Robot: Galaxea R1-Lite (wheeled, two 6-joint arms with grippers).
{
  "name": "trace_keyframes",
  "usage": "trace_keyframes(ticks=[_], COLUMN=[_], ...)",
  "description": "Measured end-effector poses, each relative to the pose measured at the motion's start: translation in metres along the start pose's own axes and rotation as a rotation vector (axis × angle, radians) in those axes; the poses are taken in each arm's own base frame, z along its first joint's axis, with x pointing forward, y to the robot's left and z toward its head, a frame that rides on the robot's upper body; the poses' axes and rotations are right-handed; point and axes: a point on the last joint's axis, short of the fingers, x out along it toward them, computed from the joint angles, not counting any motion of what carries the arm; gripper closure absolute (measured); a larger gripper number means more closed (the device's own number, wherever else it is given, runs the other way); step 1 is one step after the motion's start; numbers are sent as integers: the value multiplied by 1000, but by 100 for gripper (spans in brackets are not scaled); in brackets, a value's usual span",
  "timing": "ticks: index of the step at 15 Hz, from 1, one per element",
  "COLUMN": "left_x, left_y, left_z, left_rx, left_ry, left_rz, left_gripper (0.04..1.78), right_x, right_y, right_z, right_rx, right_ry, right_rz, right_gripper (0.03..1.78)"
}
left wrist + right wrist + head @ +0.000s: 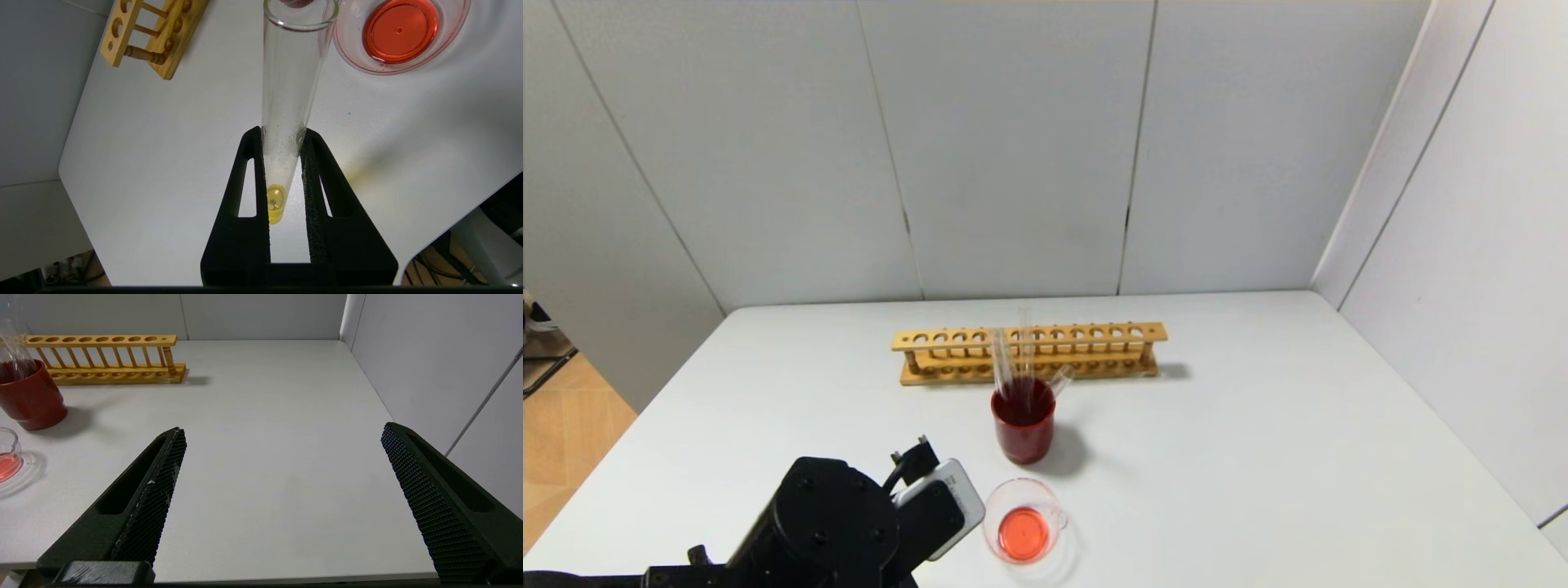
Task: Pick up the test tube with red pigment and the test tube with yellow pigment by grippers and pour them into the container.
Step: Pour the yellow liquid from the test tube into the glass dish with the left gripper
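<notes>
My left gripper (281,134) is shut on the test tube with yellow pigment (290,81); a little yellow liquid (276,204) sits at its rounded bottom, between the fingers. The tube's open mouth lies just beside the rim of the container (398,30), a clear glass beaker holding orange-red liquid, which stands at the table's front centre (1023,531). My left arm (849,523) is just left of it. No tube with red liquid shows. My right gripper (282,433) is open and empty over the table's near right part.
A dark red cup (1023,425) stands behind the container and holds a few clear tubes (1013,363) whose lower ends are hidden. A wooden tube rack (1029,351) stands behind the cup. White walls close the back and right side.
</notes>
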Motion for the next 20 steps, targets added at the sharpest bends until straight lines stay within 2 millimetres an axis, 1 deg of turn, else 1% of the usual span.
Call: trace_keyframes(ticks=[4,8,10,13,18,20], left_x=[14,25,28,36,53,60], left_y=[-13,-19,-19,-11,-7,-9], left_z=[2,8,8,9,19,20], left_rx=[119,227,277,361,424,447], left_ry=[41,58,69,91,112,126], left_rz=[-28,-38,-38,-20,-7,-12], left_gripper=[152,152,152,152,152,152], right_x=[0,0,0,0,0,0], right_y=[0,0,0,0,0,0], right_z=[0,0,0,0,0,0], right_rx=[0,0,0,0,0,0], right_ry=[0,0,0,0,-1,0], right_rz=[0,0,0,0,1,1], right_gripper=[7,7,7,7,7,7])
